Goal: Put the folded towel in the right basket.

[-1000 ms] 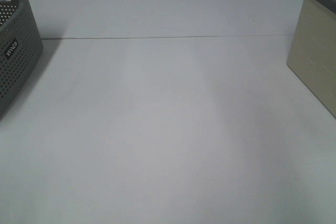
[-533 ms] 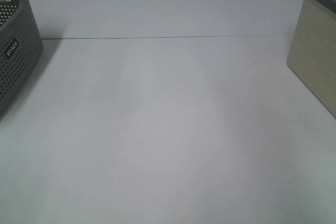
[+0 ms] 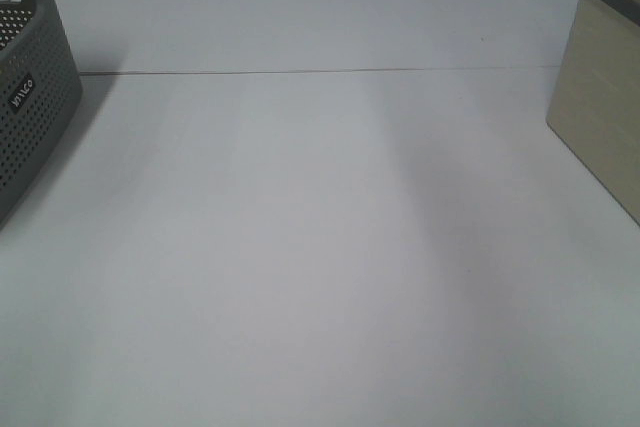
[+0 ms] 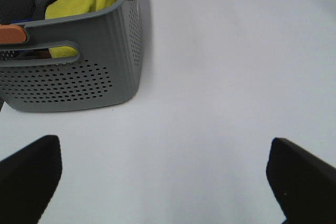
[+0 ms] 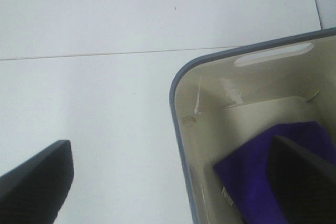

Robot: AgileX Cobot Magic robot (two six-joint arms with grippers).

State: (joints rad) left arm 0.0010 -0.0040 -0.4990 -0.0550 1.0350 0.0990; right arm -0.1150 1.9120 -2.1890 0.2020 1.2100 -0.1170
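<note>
The right basket (image 3: 600, 97), beige with a dark grey rim, stands at the table's right edge. In the right wrist view its rim (image 5: 181, 129) and inside show, and a purple folded towel (image 5: 247, 182) lies inside it. My right gripper (image 5: 168, 182) is open and empty above the basket's corner, with one finger (image 5: 302, 182) over the towel and the other over the table. My left gripper (image 4: 168, 182) is open and empty above bare table, next to the left basket. Neither gripper shows in the exterior high view.
A grey perforated basket (image 3: 25, 97) stands at the left edge. In the left wrist view this basket (image 4: 94, 61) holds a yellow cloth (image 4: 84, 3), dark fabric and an orange item (image 4: 11, 33). A seam line (image 3: 320, 72) crosses the white table.
</note>
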